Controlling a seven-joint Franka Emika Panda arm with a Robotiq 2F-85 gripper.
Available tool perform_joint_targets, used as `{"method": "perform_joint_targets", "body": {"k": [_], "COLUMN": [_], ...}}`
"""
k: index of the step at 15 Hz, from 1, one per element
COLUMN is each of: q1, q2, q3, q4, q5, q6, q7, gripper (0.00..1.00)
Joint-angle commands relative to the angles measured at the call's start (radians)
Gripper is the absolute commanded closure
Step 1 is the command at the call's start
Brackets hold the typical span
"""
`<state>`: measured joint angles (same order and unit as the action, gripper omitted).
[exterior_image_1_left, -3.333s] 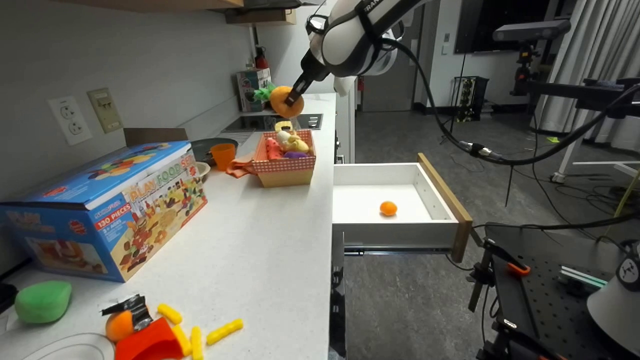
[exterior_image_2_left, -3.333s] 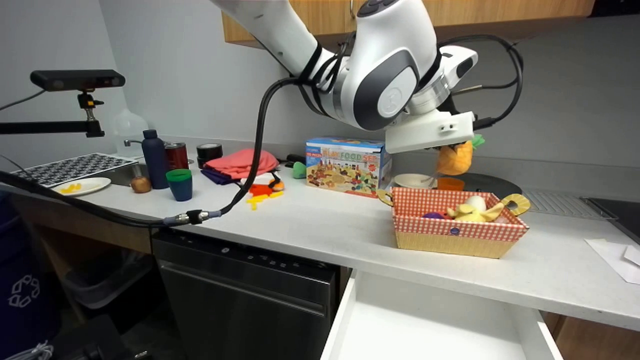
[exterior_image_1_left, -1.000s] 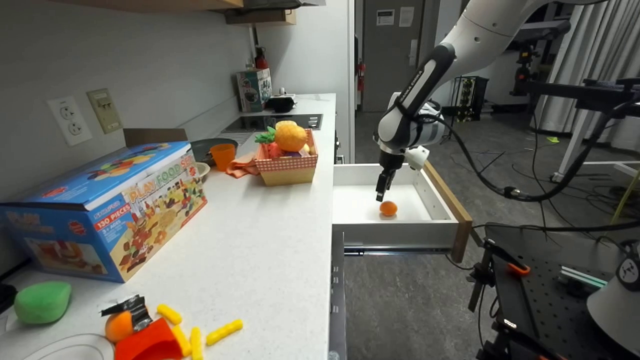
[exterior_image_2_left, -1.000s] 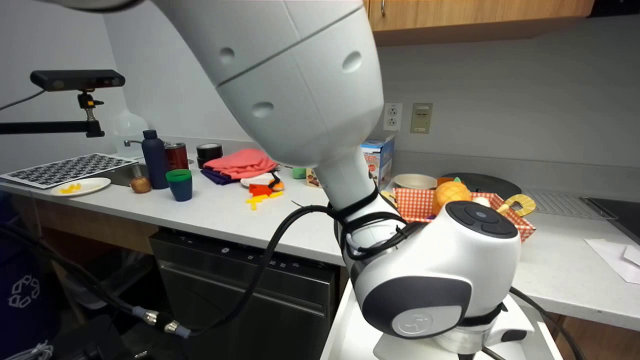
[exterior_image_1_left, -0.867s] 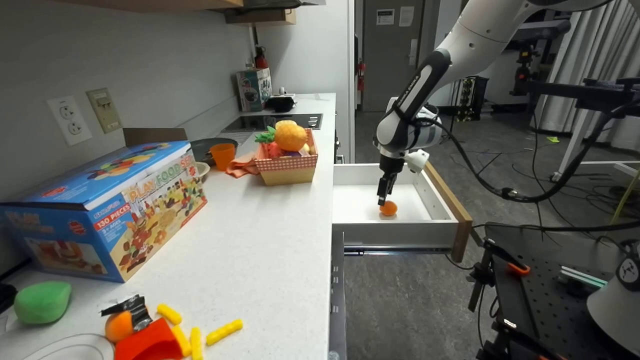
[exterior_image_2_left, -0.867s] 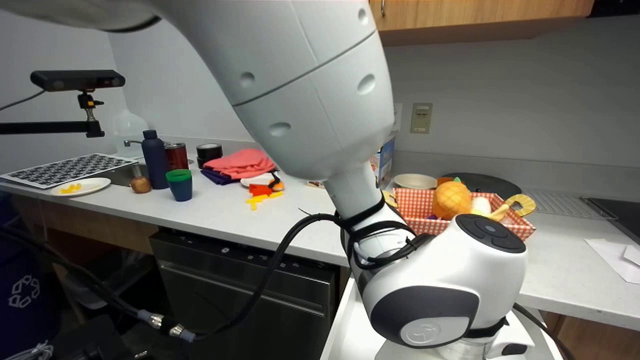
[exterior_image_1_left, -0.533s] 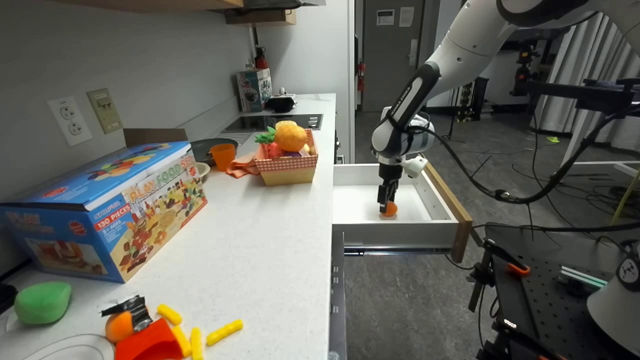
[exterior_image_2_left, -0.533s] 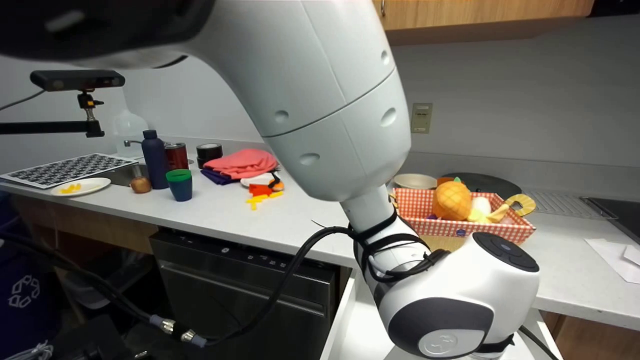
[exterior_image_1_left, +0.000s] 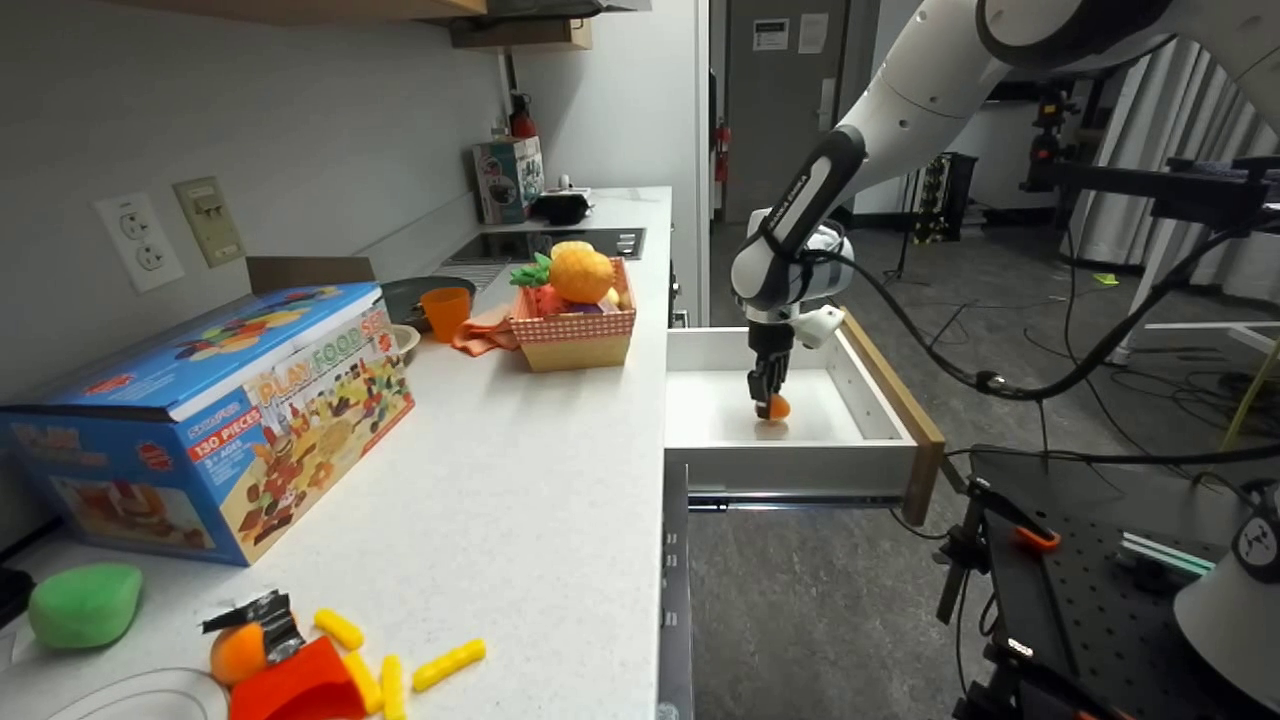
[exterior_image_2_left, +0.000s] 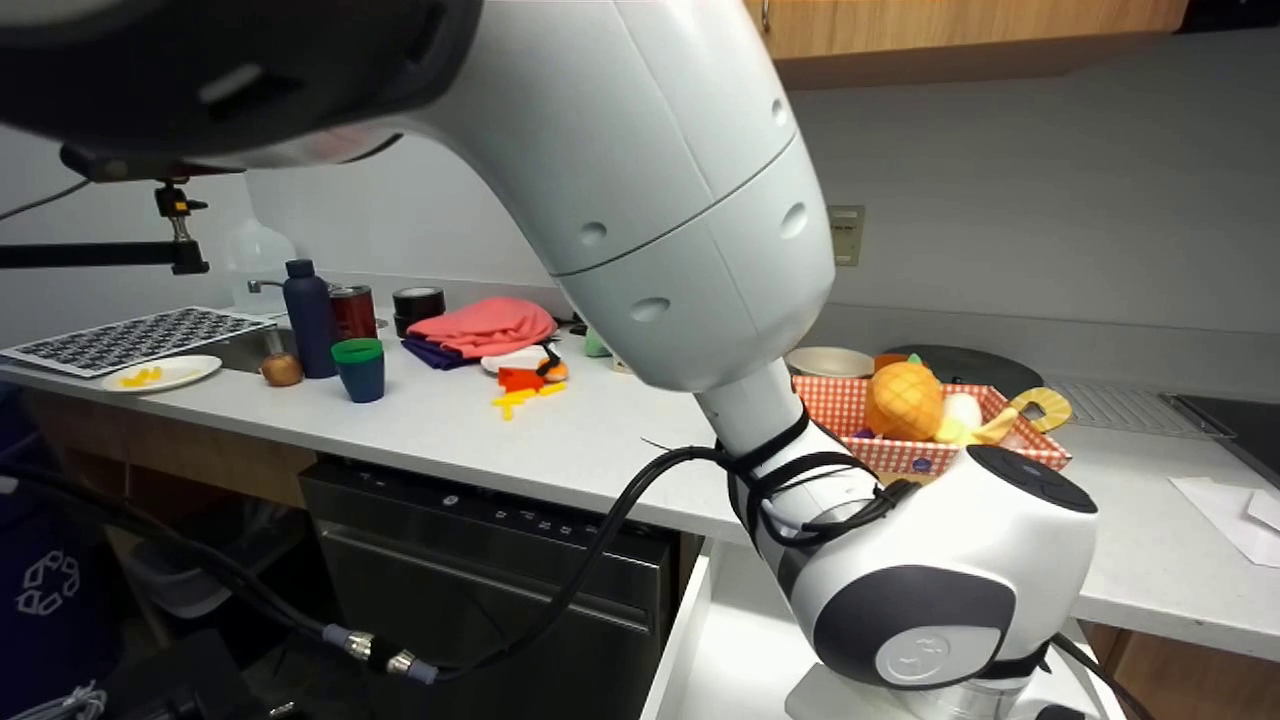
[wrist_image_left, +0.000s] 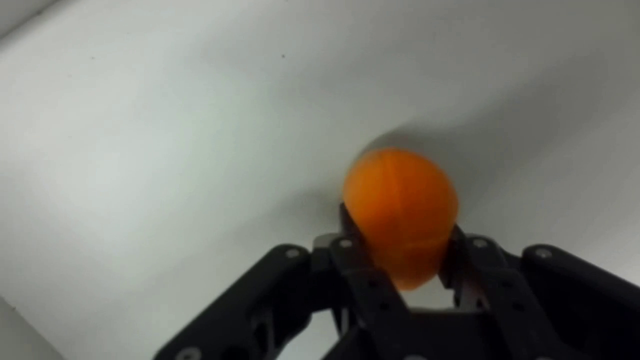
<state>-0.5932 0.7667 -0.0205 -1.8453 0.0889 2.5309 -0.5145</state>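
Note:
My gripper (exterior_image_1_left: 765, 408) is low inside the open white drawer (exterior_image_1_left: 780, 468). It is shut on a small orange ball-like toy (exterior_image_1_left: 780, 407). In the wrist view the orange toy (wrist_image_left: 400, 200) sits between the two black fingers of the gripper (wrist_image_left: 400, 222), with the white drawer floor behind it. It seems slightly above the drawer floor. In an exterior view the arm hides the gripper and the toy, and the drawer wall (exterior_image_2_left: 680, 640) shows below the counter. A red-checked basket (exterior_image_1_left: 575, 352) on the counter holds a pineapple toy (exterior_image_1_left: 582, 274) and other play food.
The counter edge (exterior_image_1_left: 664, 440) is beside the drawer. A play food box (exterior_image_1_left: 300, 420), an orange cup (exterior_image_1_left: 446, 310) and yellow sticks (exterior_image_1_left: 449, 663) are on the counter. The drawer's wooden front (exterior_image_1_left: 890, 400) stands on the far side. A navy bottle (exterior_image_2_left: 311, 320) is by the sink.
The pineapple toy, earlier in my gripper above the basket, now lies in the basket. My gripper has gone down into the drawer, closed on the orange toy and shifted slightly up and toward the counter.

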Motion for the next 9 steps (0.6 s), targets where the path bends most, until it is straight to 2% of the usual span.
{"method": "perform_joint_targets", "body": {"k": [1,2,3,5,9], "q1": [0.082,0.106,0.135,0.182,0.219], "q2": [-0.117,-0.154,-0.203,-0.297,-0.446], "q3": [-0.074,-0.095,-0.122,-0.162,-0.157], "q4": [-0.057,-0.079,-0.107,-0.154,-0.164], "q5": [-0.075,-0.101,-0.134,-0.194,-0.229], "q6": [-0.014,-0.002,0.020,0.077,0.188], "q7": [0.066,0.079,0.097,0.123,0.108], "gripper": [0.92,0.97,0.95,0.97,0.95]}}
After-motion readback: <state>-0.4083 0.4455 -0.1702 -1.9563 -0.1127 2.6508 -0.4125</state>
